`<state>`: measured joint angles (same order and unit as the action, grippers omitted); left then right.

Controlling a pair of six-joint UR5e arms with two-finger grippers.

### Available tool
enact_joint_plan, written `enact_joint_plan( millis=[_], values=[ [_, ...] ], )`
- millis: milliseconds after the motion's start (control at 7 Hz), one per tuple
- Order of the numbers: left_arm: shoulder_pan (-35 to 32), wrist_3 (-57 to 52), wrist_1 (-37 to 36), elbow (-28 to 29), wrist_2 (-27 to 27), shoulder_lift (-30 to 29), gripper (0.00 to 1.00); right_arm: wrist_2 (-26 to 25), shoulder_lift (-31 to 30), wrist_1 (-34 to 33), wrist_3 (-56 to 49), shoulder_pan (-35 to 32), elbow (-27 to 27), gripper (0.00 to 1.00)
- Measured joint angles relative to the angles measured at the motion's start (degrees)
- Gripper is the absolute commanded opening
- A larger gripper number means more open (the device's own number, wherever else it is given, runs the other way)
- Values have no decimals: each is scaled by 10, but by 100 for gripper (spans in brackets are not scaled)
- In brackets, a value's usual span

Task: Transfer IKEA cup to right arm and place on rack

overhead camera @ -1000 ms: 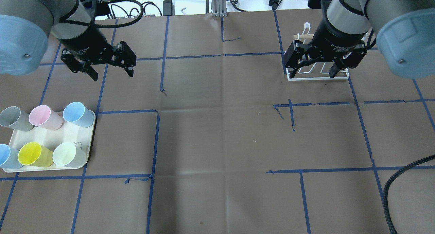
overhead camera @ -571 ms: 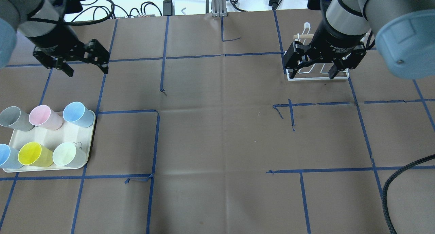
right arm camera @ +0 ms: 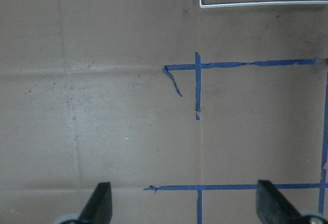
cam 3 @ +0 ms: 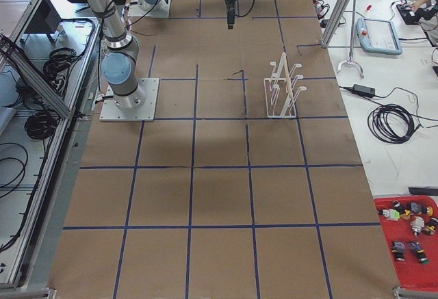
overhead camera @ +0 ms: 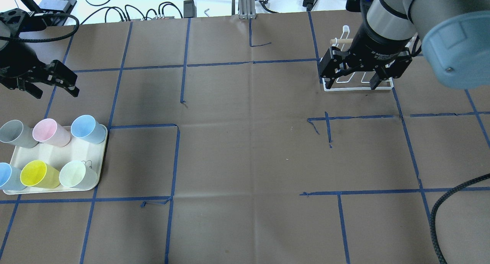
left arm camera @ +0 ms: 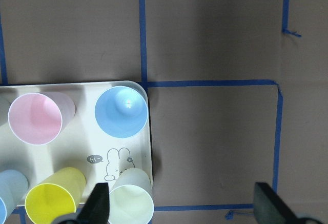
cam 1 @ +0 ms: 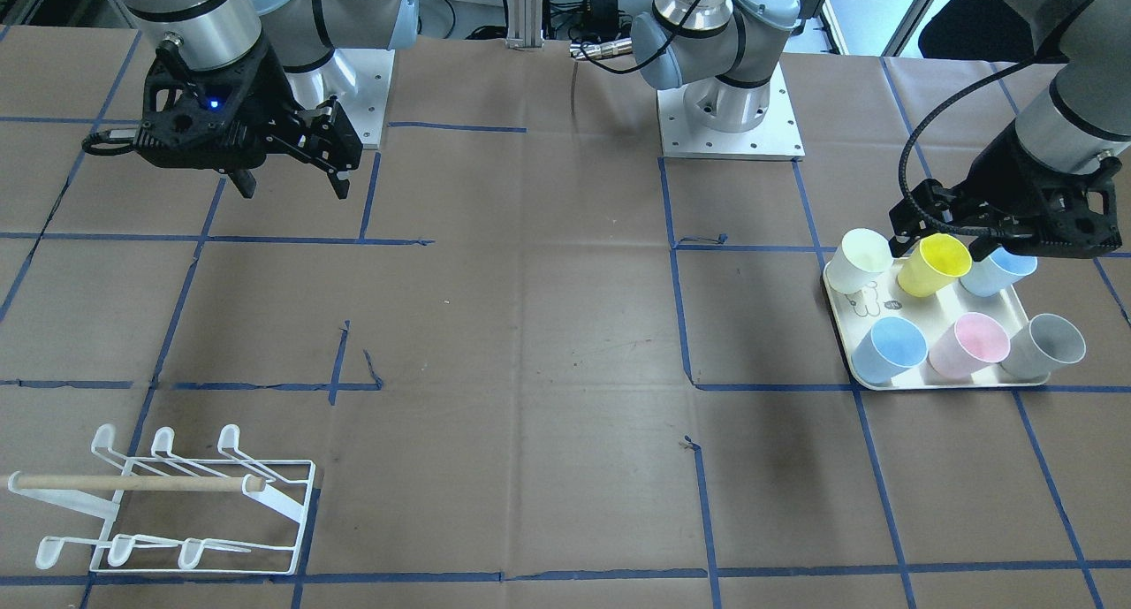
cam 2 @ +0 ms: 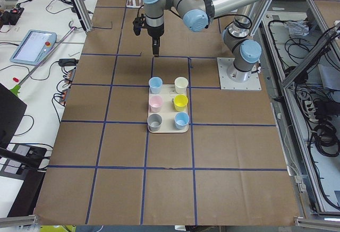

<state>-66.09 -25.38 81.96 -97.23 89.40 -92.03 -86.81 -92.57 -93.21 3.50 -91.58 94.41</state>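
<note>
Currently, left black two-finger gripper (overhead camera: 56,91): jaws spread, empty, shifted leftward within the last second to hover beside the cream rectangular tray (overhead camera: 53,156); pick-up judged next. On it, six pastel plastic cups (overhead camera: 86,128): upright, crowded, little finger room. Right black two-finger gripper (overhead camera: 352,82): spread, empty, unmoved, high, short of the white wire rack with wooden dowel (cam 1: 132,483). Brown taped table (overhead camera: 245,160): middle open for hand-over

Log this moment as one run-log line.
stage: pre-grasp | left gripper: open, empty, aloft near tray | right gripper: open, empty, aloft near rack | cups: six on tray | rack: empty
</note>
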Motion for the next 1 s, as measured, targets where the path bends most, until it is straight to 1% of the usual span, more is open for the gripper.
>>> enact_joint_plan(
  millis=[143,429,714,1000],
  values=[
    [2,-7,-33,-17,0,-6,100,0,1,-1,0,0,1,100],
    [3,-21,-135,-73,0,-25,100,0,0,-3,0,0,0,100],
    [4,-23,-240,-131,-1,-57,100,0,-1,-8,1,0,-1,100],
    [7,-23,-321,-175,-3,-91,100,1,-2,-17,1,0,0,100]
  ],
)
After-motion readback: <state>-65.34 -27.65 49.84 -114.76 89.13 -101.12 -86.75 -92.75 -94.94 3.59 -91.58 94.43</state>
